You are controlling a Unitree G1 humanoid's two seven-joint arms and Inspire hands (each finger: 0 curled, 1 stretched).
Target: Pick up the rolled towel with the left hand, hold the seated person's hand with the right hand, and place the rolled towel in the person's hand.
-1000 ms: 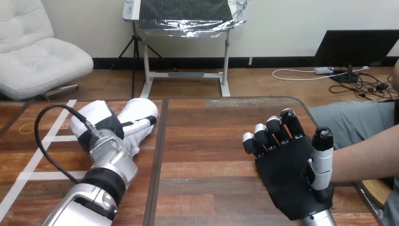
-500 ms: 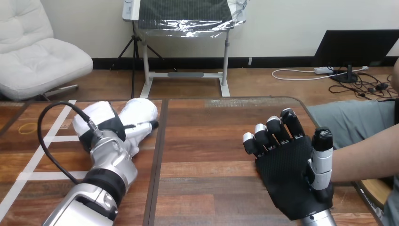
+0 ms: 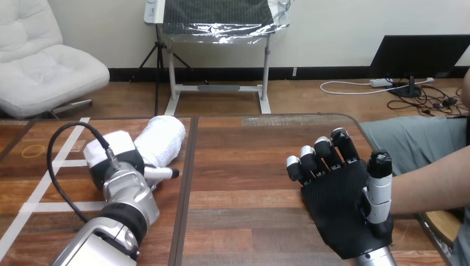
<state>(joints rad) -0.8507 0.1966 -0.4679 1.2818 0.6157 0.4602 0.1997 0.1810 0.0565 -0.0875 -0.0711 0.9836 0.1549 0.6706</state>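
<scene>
The towel is white and thickly rolled. It lies on the tabletop at my left, pointing away, its near end just beside my left hand. The person's forearm reaches in from the right, its hand hidden behind my right hand.

The rolled towel is white cloth with a nubby, matt pile; the counter is brown wood with a faint sheen, crossed by matt white tape at 9 o'clock. The left hand wears smooth, glossy white plastic above a brushed silver metal forearm, and the right hand at 4 o'clock has a matt black, finely dotted palm.
</scene>
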